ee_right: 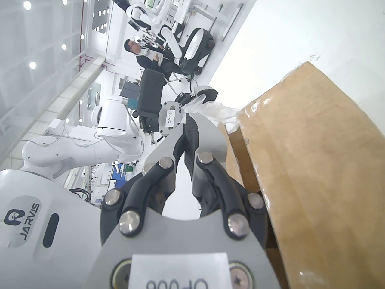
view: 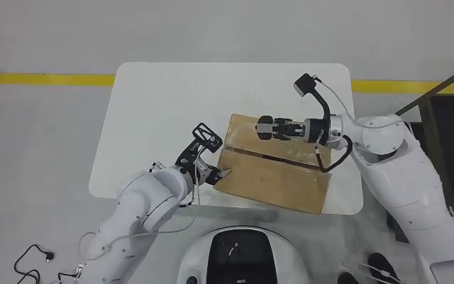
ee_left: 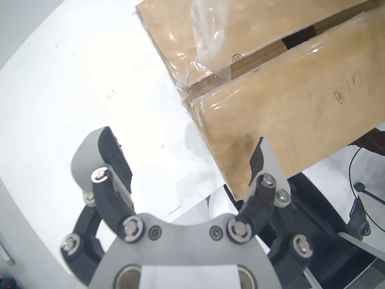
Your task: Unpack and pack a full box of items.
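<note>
Cardboard box (view: 273, 170) at centre right of top view, flaps nearly shut. Right gripper (ee_right: 192, 121) pinched on clear tape strip (ee_left: 210, 10); left gripper (ee_left: 183, 139) spread wide at its lower-left corner. Likely risk: tape tearing, or box dragged by the pull, being unclamped.

The box (view: 273, 167) is plain brown cardboard, and its tape (ee_left: 210, 16) is glossy and clear. The table (view: 163, 106) is white. The floor (view: 57, 177) is grey with a yellow stripe (view: 57, 79). The left gripper (ee_left: 183, 139) and right gripper (ee_right: 192, 127) are silver with black ribbed pads (ee_left: 115, 154).
</note>
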Robot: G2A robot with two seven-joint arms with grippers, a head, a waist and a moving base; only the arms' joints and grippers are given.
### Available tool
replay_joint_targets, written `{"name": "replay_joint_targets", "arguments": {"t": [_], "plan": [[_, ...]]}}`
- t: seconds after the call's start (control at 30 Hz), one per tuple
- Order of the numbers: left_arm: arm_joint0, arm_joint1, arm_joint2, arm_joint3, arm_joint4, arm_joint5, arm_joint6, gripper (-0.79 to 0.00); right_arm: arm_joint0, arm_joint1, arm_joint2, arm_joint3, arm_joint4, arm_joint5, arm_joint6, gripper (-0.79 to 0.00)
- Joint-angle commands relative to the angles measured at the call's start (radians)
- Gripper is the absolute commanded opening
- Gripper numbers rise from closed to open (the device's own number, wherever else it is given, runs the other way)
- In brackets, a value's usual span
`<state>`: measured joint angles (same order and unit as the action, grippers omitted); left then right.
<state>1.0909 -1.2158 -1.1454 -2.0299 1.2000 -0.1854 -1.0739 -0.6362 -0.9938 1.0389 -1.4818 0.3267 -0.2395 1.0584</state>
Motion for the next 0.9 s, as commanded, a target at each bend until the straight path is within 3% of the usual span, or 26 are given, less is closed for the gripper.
{"name": "replay_joint_targets", "arguments": {"t": [0.0,0.3,0.87], "plan": [[-0.008,-0.002,0.013,0.012,0.004,0.004,0.001,0.0,0.004,-0.002,-0.001,-0.001,0.0,-0.001,-0.002,-0.785],[-0.034,-0.007,0.039,0.075,0.027,0.013,0.008,0.0,0.059,-0.022,-0.029,0.015,0.024,-0.007,-0.03,-0.785],[-0.004,-0.001,0.017,0.051,0.009,-0.01,-0.015,0.0,0.171,-0.087,-0.144,0.066,0.093,-0.021,-0.069,-0.785]]}}
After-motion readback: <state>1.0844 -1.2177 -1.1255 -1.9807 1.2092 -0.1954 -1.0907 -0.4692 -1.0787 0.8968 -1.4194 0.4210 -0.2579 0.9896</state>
